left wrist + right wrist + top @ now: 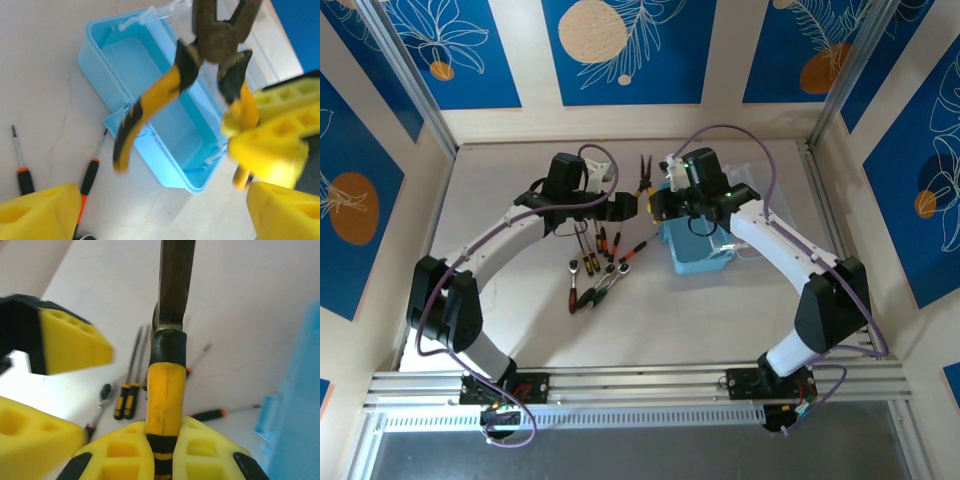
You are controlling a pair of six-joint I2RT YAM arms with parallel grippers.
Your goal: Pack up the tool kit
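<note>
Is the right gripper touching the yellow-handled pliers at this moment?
Touching. In the right wrist view, the right gripper has both fingers pressed against one yellow handle of the pliers, with no gap.

No text, label, brand, number or sign can be read in any of the views.
</note>
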